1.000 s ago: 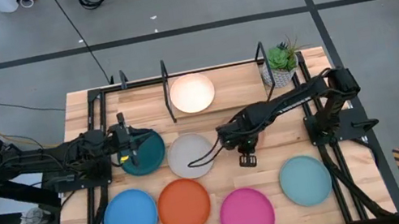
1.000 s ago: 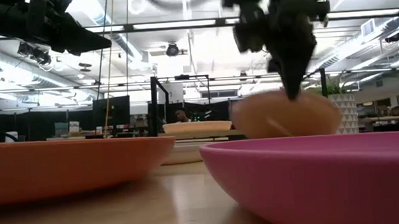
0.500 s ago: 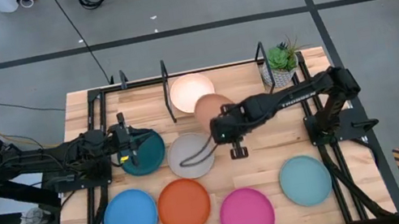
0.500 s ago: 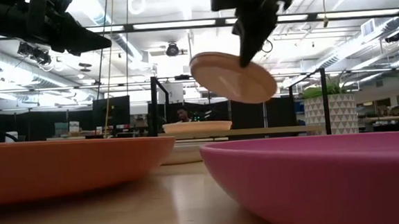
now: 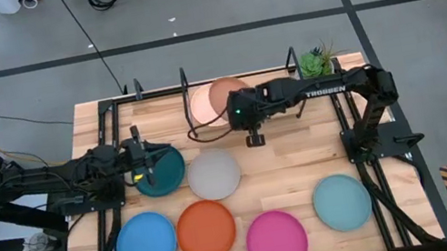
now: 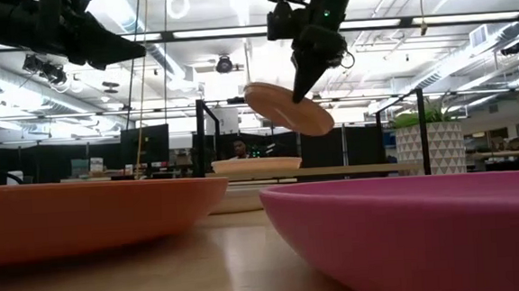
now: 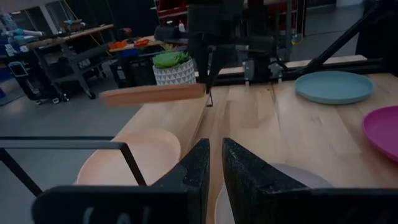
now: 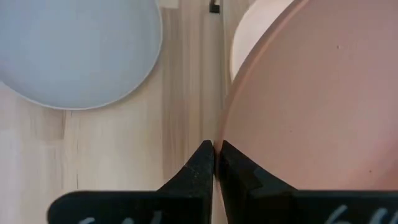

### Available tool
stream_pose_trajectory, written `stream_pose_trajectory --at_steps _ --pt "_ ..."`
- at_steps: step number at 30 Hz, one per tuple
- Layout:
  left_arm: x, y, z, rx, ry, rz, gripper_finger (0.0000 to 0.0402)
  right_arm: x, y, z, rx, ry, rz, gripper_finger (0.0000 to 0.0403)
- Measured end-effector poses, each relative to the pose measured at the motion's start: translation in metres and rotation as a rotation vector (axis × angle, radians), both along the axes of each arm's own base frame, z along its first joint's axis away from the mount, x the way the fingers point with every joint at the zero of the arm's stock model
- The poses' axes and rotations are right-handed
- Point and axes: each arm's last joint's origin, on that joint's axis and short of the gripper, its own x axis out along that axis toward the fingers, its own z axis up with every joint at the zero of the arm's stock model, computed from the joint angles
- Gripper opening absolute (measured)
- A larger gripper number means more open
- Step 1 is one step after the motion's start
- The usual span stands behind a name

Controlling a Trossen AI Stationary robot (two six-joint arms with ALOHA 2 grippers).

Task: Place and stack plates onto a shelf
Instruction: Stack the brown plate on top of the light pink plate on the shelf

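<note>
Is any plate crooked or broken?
None looks broken. The terracotta plate is tilted, but only because the right gripper holds it by its rim in the air above the cream plate on the shelf. The others lie flat.

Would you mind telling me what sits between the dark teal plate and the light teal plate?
In the high view, the pale grey plate lies between the dark teal plate and the light teal plate, beside the dark teal one; past it, bare table.

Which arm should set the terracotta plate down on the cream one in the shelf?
Right. Its tool is shut on the terracotta plate, held tilted in the air above the cream plate. The left tool sits over the dark teal plate, away from the shelf.
</note>
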Motion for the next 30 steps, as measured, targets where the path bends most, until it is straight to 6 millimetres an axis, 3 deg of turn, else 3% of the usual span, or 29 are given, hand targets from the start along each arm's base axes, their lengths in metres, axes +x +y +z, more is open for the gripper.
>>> stream_pose_trajectory --at_steps 5,17,25,30 --pt "0.0 0.0 0.004 0.009 -0.038 -0.001 0.005 0.006 -0.011 -0.005 -0.027 0.021 0.031 0.002" --pt "0.001 0.0 0.007 -0.027 -0.081 0.002 0.005 0.055 -0.038 -0.028 -0.137 0.114 0.14 0.002" --pt "0.001 0.0 0.007 -0.037 -0.081 0.003 0.005 0.06 -0.056 -0.052 -0.111 0.185 0.123 0.0021" --pt "0.001 0.0 0.007 -0.048 -0.085 0.003 0.005 0.06 -0.057 -0.056 -0.052 0.174 0.132 0.004"
